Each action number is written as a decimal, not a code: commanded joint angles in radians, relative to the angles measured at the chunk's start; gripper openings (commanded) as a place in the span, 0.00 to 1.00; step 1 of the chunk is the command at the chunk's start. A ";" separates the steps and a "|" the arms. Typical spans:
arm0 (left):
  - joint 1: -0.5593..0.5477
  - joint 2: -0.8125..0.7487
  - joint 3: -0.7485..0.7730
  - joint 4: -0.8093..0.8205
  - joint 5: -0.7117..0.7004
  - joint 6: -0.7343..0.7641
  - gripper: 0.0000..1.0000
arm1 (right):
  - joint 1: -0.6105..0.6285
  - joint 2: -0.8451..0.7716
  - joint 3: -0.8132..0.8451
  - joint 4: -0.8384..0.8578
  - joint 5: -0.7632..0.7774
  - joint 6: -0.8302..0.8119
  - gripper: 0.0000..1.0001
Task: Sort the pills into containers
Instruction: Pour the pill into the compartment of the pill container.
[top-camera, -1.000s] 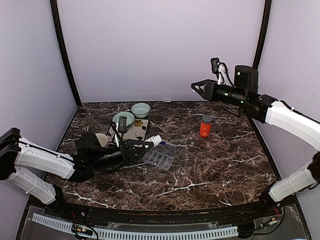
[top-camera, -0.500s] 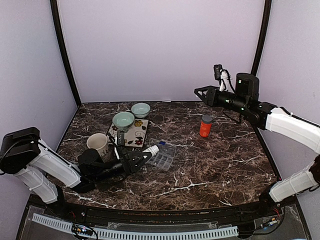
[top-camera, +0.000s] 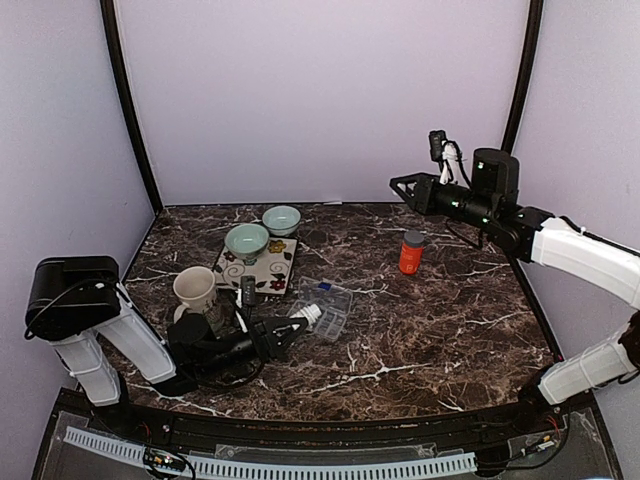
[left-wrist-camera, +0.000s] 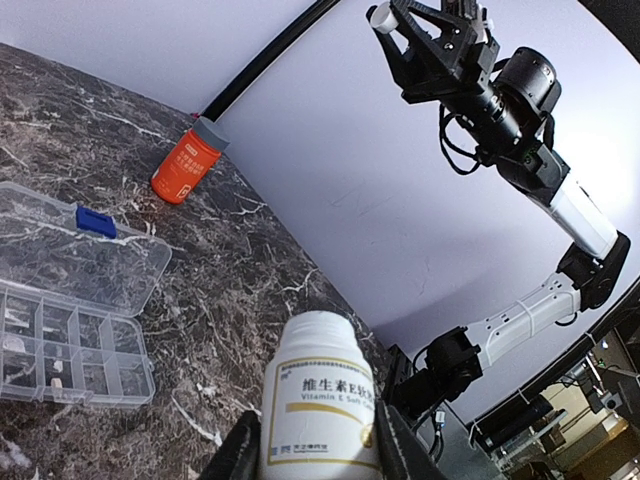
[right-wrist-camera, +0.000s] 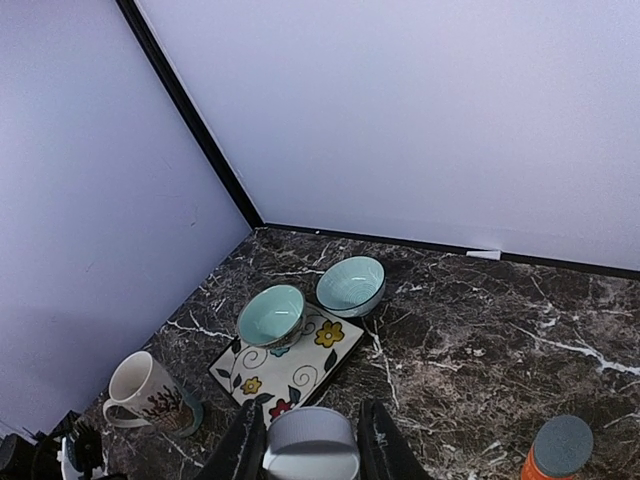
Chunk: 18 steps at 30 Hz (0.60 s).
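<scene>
My left gripper (top-camera: 285, 333) (left-wrist-camera: 320, 440) is shut on a white vitamin bottle (top-camera: 308, 314) (left-wrist-camera: 322, 395) with no cap on its neck. It holds the bottle low over the table, just left of the clear organiser box (top-camera: 328, 308) (left-wrist-camera: 70, 350). The box lies open, its lid (left-wrist-camera: 80, 255) flat beside the containers. A few small pale pills (left-wrist-camera: 12, 316) lie in some cells. My right gripper (top-camera: 400, 183) (right-wrist-camera: 312, 445) hangs high at the back right, shut on a round white cap (right-wrist-camera: 312, 452) (left-wrist-camera: 380, 14).
An orange bottle with a grey cap (top-camera: 411, 252) (left-wrist-camera: 186, 165) (right-wrist-camera: 560, 450) stands right of centre. A cream mug (top-camera: 195, 287) (right-wrist-camera: 140, 390), two pale green bowls (top-camera: 247, 240) (top-camera: 282, 219) and a flowered tile (top-camera: 265, 268) sit at the back left.
My left arm has moved down, carrying the white bottle lower beside the organiser. The right gripper has shifted slightly right, still holding the cap.
</scene>
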<state>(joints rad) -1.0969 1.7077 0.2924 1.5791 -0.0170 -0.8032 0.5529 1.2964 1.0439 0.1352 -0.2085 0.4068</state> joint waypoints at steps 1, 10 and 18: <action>-0.016 0.031 0.004 0.094 -0.043 -0.009 0.00 | -0.009 -0.038 -0.014 0.055 0.011 0.004 0.00; -0.021 0.095 0.018 0.119 -0.077 -0.019 0.00 | -0.013 -0.047 -0.026 0.059 0.011 0.001 0.00; -0.023 0.156 0.033 0.146 -0.099 -0.031 0.00 | -0.021 -0.047 -0.036 0.064 0.013 -0.004 0.00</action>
<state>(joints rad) -1.1114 1.8393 0.3119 1.5948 -0.0929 -0.8246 0.5438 1.2694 1.0218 0.1432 -0.2070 0.4057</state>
